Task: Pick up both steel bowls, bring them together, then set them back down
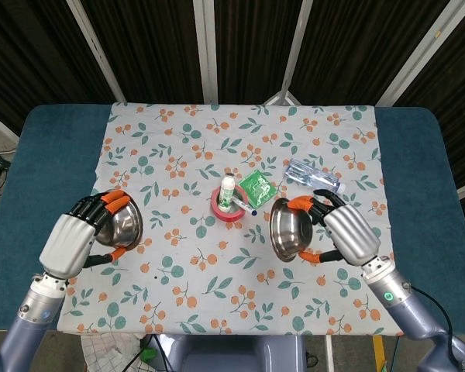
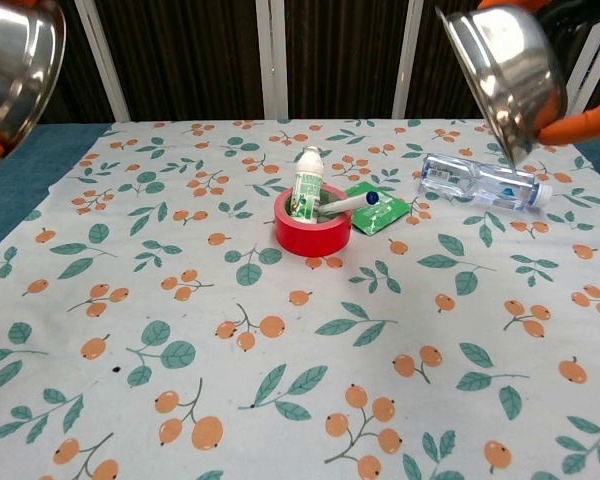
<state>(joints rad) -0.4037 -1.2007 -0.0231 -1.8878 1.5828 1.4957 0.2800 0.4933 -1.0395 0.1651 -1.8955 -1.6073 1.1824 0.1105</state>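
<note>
Floral cloth point(image 1: 240, 139) underneath; left hand point(image 1: 71, 239) grips left steel bowl point(image 1: 124, 224), right hand point(image 1: 346, 232) grips right steel bowl point(image 1: 288, 230), well apart.

In the chest view the left bowl point(image 2: 15, 65) runs off the picture's top-left corner, and the right bowl point(image 2: 508, 70) is just below the top edge. Both hands there show only as orange fingertips point(image 2: 578, 128) at the edges. Neither bowl touches the tablecloth point(image 1: 178, 139).

I see a red tape roll point(image 2: 312, 232) mid-cloth, a small white bottle point(image 2: 306, 186) and a pen point(image 2: 346, 204) standing in it, a green packet point(image 2: 377, 208) beside, a clear plastic bottle point(image 2: 477, 181) lying right.
</note>
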